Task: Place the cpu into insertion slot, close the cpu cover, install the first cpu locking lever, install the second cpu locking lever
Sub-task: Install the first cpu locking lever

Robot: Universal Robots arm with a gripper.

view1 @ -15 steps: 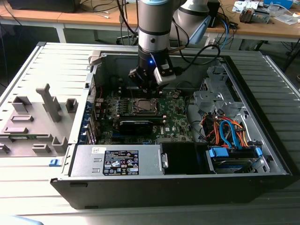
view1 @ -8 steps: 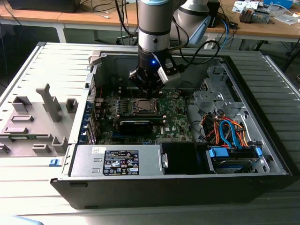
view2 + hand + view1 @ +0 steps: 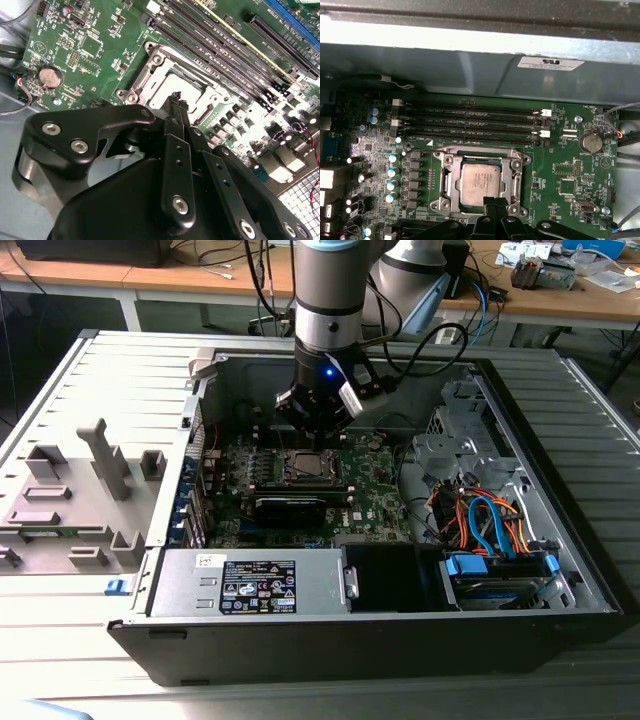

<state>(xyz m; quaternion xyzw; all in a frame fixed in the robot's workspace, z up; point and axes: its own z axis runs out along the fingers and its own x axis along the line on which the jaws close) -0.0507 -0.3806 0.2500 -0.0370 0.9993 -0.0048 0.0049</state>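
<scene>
Seated flat in insertion slot [image 3: 479, 184] on motherboard [image 3: 560, 165]: cpu [image 3: 480, 183]. Just above cpu edge: gripper [image 3: 495, 204], jaws pressed together, holding nothing. Probably light, rigid, fragile; best gripped by edges.

An open computer case [image 3: 560, 540] lies on a grey slatted bench [image 3: 60, 390]. Inside it sit a green motherboard [image 3: 375, 495], a grey power supply [image 3: 250, 585] and orange and blue cables [image 3: 485, 515]. A coin battery [image 3: 590, 142] sits near the black memory slots [image 3: 470, 120].
</scene>
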